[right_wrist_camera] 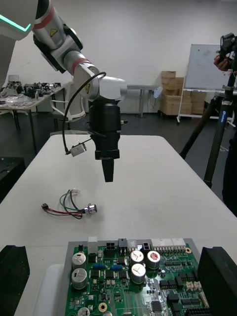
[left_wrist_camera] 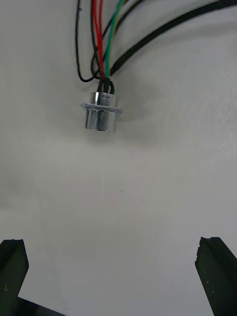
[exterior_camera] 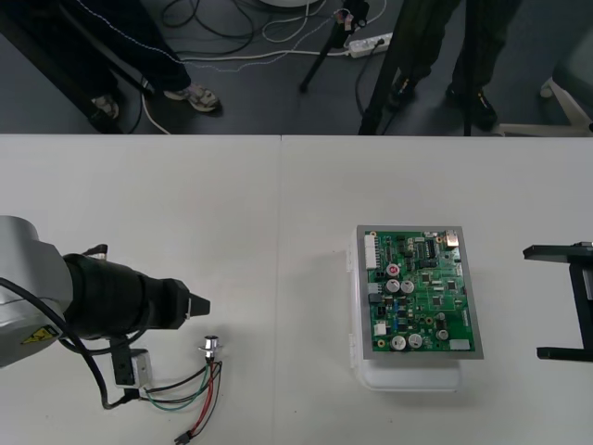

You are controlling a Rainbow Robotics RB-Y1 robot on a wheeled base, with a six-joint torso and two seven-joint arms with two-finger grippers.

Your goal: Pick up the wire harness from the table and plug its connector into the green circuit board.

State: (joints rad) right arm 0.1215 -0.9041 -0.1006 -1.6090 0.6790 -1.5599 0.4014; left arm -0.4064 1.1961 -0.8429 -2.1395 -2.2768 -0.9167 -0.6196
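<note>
The wire harness [exterior_camera: 196,385] lies loose on the table at the front left, its red, black and green wires [left_wrist_camera: 101,34] in a loop. Its round metal socket [exterior_camera: 210,347] points away from the robot and its small black plug [exterior_camera: 183,437] sits by the table's front edge. My left gripper [exterior_camera: 199,304] hovers just above and left of the socket [left_wrist_camera: 102,114], fingers [left_wrist_camera: 12,271] open with nothing between them. The green circuit board [exterior_camera: 422,292] rests on its white base [exterior_camera: 408,375] at centre right. My right gripper [exterior_camera: 537,301] waits open at the right edge, close to the board [right_wrist_camera: 133,281].
From the right wrist, the harness [right_wrist_camera: 69,205] and the left gripper [right_wrist_camera: 107,170] appear beyond the board. A black cable runs to the small wrist camera on the left arm beside the harness. Bare table lies between harness and board.
</note>
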